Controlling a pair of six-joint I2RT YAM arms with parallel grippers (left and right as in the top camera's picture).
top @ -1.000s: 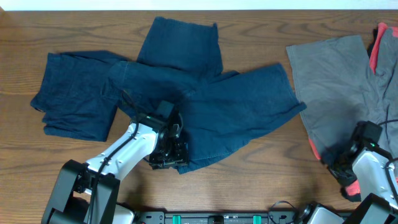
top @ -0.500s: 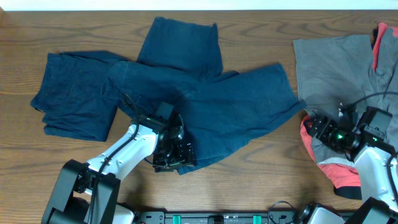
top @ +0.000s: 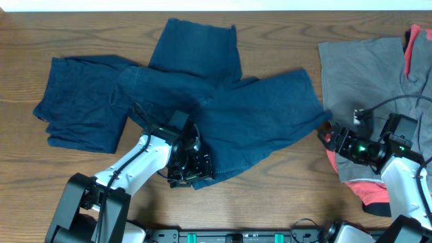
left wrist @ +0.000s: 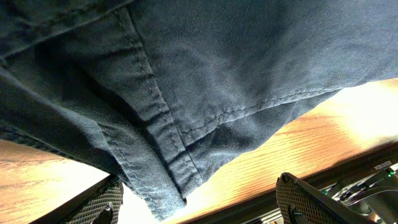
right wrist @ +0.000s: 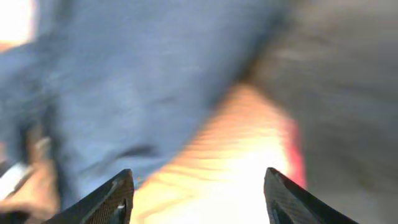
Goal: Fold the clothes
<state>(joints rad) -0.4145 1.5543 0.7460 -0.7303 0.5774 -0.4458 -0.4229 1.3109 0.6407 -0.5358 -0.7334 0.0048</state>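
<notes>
Nearest me, the left gripper (left wrist: 199,185) stands wide open at the near hem of the dark navy shorts (top: 260,121). The right gripper (right wrist: 199,180), also spread and holding nothing, sits between those shorts and the grey garment (top: 361,74), with a coral-red one (top: 370,190) showing at its near edge. More navy pieces (top: 196,47) lie farther back on the surface (top: 283,40).

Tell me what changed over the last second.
The right gripper swung leftward from the near right to the gap between the navy shorts and the grey garment, jaws open. The grey garment's near edge bunched up, baring more of the coral-red one, and its left edge slid slightly right. The left gripper edged barely right at the navy hem; the other navy pieces stayed put.
</notes>
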